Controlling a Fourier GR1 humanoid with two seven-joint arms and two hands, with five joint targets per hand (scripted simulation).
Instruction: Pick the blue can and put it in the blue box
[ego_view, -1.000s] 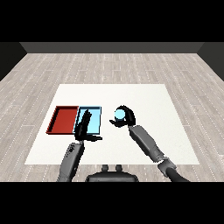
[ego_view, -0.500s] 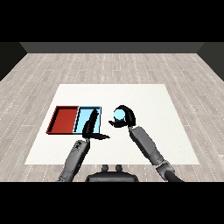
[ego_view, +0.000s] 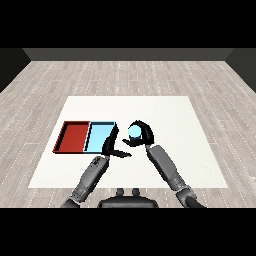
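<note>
Curling right hand around blue can

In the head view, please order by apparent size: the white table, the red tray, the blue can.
1. white table, largest.
2. red tray.
3. blue can, smallest, partly hidden inside the right hand.

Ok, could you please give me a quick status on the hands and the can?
Right hand curled round blue can. Left hand open beside blue tray. Can right of tray, not in it.
</note>
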